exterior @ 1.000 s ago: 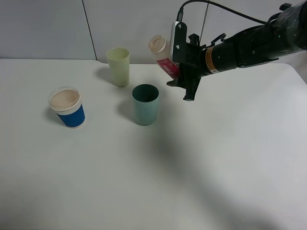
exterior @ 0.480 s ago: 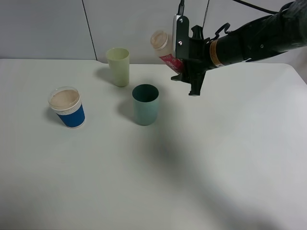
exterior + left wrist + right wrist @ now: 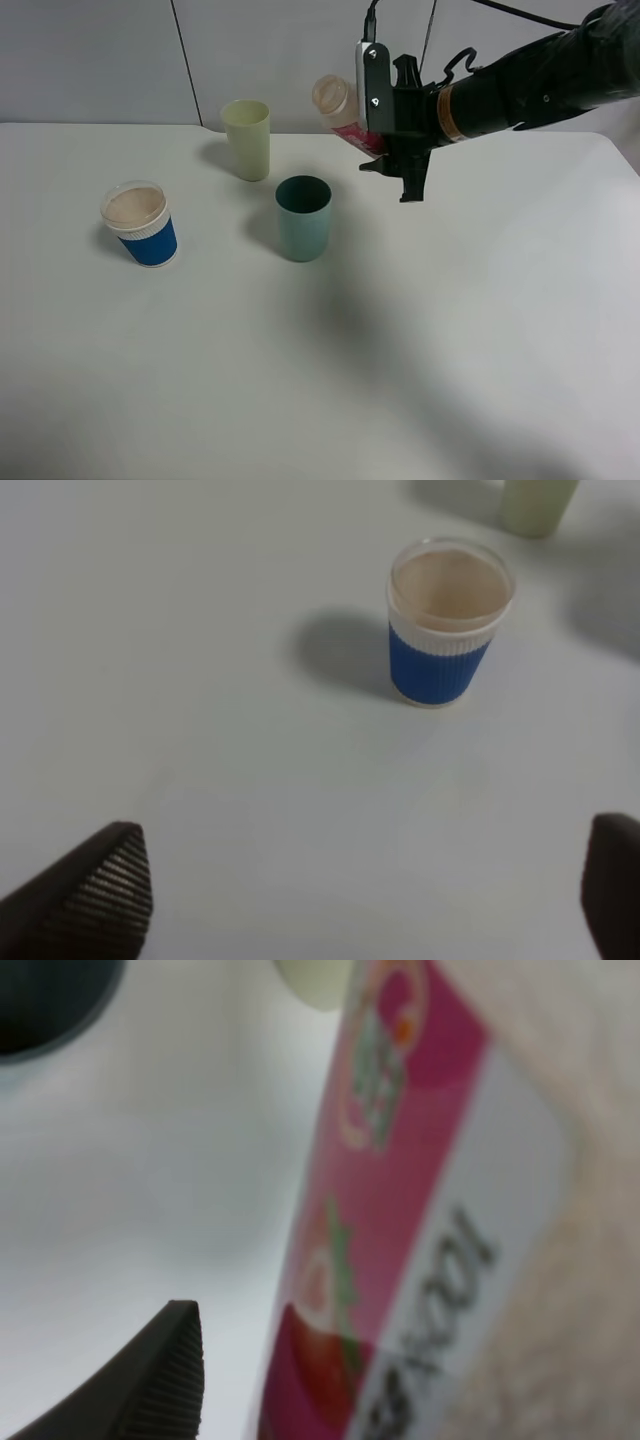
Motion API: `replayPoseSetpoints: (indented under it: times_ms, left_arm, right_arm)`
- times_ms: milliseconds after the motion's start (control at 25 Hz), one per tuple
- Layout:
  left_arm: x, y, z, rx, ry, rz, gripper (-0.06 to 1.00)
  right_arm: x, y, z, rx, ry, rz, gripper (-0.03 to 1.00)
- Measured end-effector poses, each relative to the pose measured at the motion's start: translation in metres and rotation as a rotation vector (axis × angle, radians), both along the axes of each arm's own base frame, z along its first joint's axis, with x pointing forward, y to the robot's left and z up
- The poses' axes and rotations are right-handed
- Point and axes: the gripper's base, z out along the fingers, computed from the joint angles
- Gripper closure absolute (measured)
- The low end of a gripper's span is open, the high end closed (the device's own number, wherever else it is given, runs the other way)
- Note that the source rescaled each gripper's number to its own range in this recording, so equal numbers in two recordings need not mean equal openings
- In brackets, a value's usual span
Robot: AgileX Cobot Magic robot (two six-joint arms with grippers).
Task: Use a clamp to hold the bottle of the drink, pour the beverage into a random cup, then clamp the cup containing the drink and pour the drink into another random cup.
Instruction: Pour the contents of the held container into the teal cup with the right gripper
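Though still tight on the tilted bottle (image 3: 335, 100), right gripper (image 3: 375, 135) slightly higher and rightward.

**Table layout, high view**

The short cup (image 3: 139, 222), with the beverage (image 3: 133, 206) in it, is placed at frame left on the table (image 3: 450, 330). The tall tumbler (image 3: 246, 140) is set at upper centre, and the low tumbler (image 3: 303, 218) just lower right of it. The bottle (image 3: 340, 110) is held tilted in the right gripper (image 3: 378, 140), above and right of both tumblers.

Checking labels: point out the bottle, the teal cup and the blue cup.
bottle (image 3: 337, 106), high view, upper body.
teal cup (image 3: 303, 236), high view, side wall.
blue cup (image 3: 437, 666), left wrist view, blue band.
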Motion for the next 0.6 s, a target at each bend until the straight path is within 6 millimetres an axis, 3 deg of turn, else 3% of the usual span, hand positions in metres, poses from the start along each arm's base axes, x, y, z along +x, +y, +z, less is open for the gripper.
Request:
replayPoseSetpoints:
  times_ms: [600]
  left_arm:
    - [0.0,0.0,0.0,0.0,0.0,0.0,0.37]
  right_arm:
    - [-0.0013,0.0002,-0.001,0.01,0.031,-0.009,0.94]
